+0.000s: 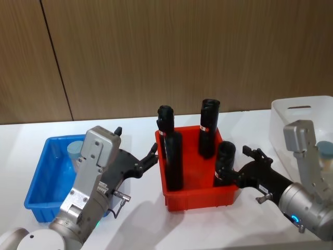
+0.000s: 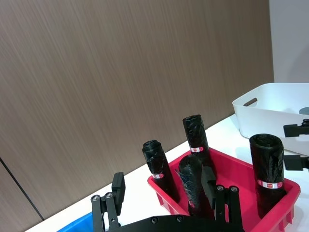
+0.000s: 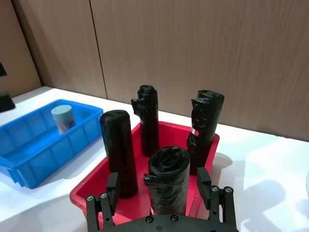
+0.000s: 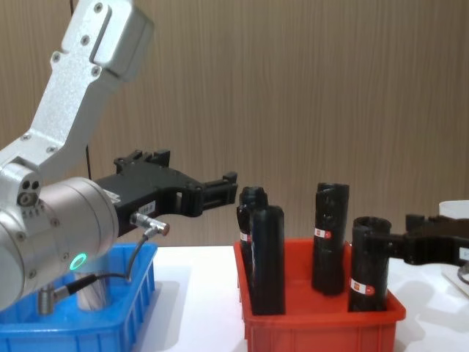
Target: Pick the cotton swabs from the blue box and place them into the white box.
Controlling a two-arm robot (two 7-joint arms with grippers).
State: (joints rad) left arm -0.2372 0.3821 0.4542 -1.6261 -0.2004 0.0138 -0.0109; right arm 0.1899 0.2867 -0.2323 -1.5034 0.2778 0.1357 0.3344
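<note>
Cotton swabs (image 1: 76, 149) stand as one tub in the blue box (image 1: 39, 182); another tub (image 1: 325, 148) sits in the white box (image 1: 299, 112), half hidden by the right arm. Four black rolls (image 1: 174, 160) fill the red bin (image 1: 200, 195). Left gripper (image 1: 148, 159) and right gripper (image 1: 253, 156) are open, empty

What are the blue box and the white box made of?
Both look like plastic. The blue box is bright and a little shiny, with moulded ribs down its side. The white box looks smooth and matte, with a cut-out handle slot and rounded corners, which suggests moulded plastic too.
</note>
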